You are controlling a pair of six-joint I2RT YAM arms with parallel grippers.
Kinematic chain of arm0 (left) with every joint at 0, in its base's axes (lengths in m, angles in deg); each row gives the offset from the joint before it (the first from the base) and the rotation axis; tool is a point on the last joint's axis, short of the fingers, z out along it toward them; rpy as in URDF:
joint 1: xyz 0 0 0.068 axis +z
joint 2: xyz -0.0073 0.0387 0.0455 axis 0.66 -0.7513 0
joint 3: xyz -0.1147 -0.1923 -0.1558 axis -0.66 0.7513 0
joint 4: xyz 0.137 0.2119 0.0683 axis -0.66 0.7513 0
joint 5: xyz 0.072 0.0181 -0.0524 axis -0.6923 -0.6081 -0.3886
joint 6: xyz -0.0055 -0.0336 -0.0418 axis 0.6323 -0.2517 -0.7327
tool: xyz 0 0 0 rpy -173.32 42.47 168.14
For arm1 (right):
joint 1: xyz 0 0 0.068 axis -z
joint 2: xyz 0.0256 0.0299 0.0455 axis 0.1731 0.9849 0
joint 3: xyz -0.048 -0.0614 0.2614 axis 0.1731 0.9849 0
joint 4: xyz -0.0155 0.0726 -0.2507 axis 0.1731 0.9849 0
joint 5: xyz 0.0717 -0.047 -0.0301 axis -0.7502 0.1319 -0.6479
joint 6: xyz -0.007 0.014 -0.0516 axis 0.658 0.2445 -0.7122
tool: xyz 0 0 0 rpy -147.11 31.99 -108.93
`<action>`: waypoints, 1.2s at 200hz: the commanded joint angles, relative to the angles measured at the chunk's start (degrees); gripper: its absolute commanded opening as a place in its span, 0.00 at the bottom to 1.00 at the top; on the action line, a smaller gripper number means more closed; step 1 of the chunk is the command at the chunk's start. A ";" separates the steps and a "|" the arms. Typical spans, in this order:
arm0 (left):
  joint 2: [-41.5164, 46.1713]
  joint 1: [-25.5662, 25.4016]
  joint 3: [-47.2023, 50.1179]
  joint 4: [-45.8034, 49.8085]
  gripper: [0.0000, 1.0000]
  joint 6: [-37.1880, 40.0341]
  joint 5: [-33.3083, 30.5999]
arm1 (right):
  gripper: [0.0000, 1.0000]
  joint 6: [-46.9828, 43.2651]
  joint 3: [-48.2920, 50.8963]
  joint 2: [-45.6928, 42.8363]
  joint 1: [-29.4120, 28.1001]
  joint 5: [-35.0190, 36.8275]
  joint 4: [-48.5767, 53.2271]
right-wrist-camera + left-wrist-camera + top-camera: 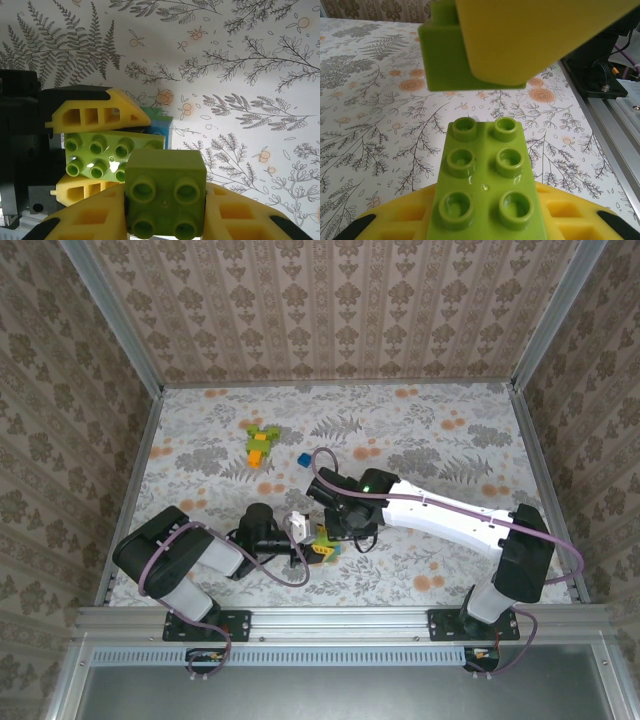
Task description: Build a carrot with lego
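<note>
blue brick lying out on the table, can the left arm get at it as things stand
Probably not yet: the blue brick lies in the open, but the left gripper is shut on a light green brick, leaving no free jaws.

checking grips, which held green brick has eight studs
The long brick in the left gripper, two by four studs; the square brick in the right gripper shows four.

I see my right arm (pixel 440 510) shelled white between black joints, my left arm (pixel 190 555) grey and black, both trailing purple cables (pixel 314 462); yellow fingers (pixel 85 220) have square pockets.
</note>
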 commanded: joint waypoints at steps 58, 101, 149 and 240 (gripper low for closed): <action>-1.77 -0.34 -0.23 4.65 0.32 1.81 -2.77 | 0.17 1.74 1.74 2.79 -0.65 1.00 -0.99; -1.88 -0.41 -0.42 4.98 0.32 1.90 -3.25 | 0.17 1.72 2.06 2.79 -0.73 0.18 -0.96; -1.99 -0.51 -0.41 5.02 0.31 1.95 -3.79 | 0.18 2.32 2.65 2.93 -0.82 0.64 -0.54; -2.23 -0.69 -0.40 5.15 0.31 2.17 -4.37 | 0.18 3.57 4.07 2.31 -1.11 1.98 1.15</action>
